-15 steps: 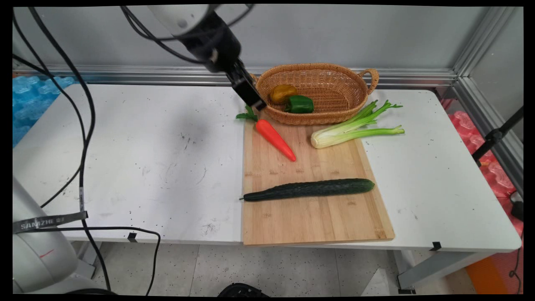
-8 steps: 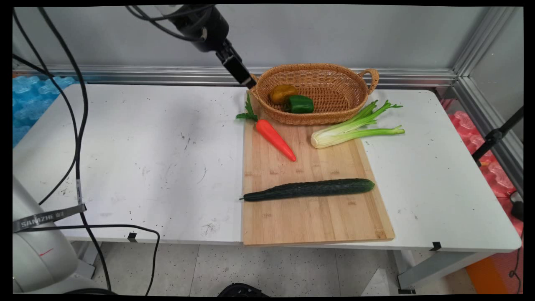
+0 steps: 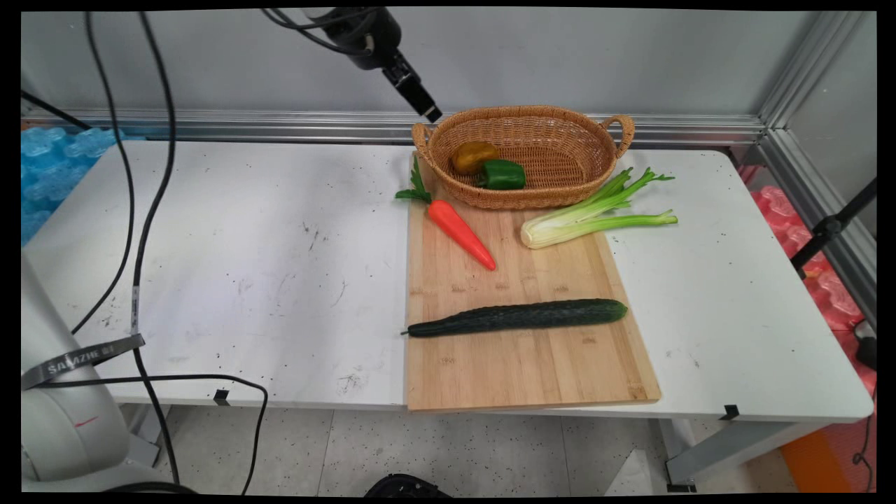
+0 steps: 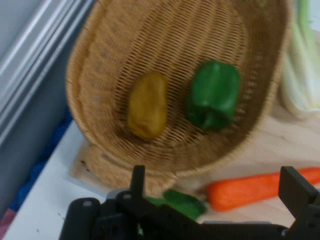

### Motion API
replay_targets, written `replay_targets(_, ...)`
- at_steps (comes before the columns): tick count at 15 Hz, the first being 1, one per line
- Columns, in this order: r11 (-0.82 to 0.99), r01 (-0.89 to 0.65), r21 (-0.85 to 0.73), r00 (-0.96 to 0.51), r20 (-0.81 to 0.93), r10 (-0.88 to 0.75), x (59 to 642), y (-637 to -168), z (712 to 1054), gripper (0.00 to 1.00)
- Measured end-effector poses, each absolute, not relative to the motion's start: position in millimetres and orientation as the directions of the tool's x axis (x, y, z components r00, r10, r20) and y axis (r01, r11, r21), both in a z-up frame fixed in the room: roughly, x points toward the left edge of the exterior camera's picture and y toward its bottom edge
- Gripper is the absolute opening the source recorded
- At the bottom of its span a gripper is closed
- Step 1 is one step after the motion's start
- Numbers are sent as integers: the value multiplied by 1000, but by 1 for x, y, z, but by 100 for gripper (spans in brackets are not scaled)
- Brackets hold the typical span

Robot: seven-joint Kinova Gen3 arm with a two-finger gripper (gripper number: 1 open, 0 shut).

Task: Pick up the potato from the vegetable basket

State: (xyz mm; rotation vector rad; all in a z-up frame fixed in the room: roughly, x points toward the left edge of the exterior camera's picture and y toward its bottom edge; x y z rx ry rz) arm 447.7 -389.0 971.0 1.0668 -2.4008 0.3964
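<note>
I am moving sideways: a moment ago my gripper (image 3: 428,112) was hanging high beside the wicker basket (image 3: 560,196), near the carrot's leafy top, and now it is hovering above the basket's left handle, touching nothing.

From the main view, everything is lying around that basket. The yellowish pepper (image 3: 474,155) and green pepper (image 3: 502,174) are sitting inside it, at its left end. The carrot (image 3: 460,233) is lying just in front of it on the bamboo board (image 3: 525,364), the celery (image 3: 595,213) just beside its right front, and the long, bumpy cucumber (image 3: 518,316) well in front.

From the hand view, I am holding my jaws apart and empty. I am looking down into the coarse oval weave; the yellowish pepper (image 4: 147,105) looks smooth, the green pepper (image 4: 214,94) glossy and lobed, so I judge a centred, gentle squeeze suits either.
</note>
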Motion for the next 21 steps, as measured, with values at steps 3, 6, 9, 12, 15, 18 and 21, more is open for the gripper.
replay_targets(3,658,-749,-77,-586,540,-604,448,-419,953,100)
replay_targets(6,679,-729,-79,-606,535,-589,446,-452,927,100)
replay_targets(9,710,-701,-73,-632,524,-570,443,-482,894,100)
replay_targets(12,737,-672,-69,-657,513,-552,439,-502,865,100)
replay_targets(15,763,-642,-73,-685,502,-528,433,-520,836,100)
replay_targets(18,779,-621,-87,-707,491,-509,430,-533,816,100)
replay_targets(21,790,-604,-100,-724,484,-492,428,-542,804,100)
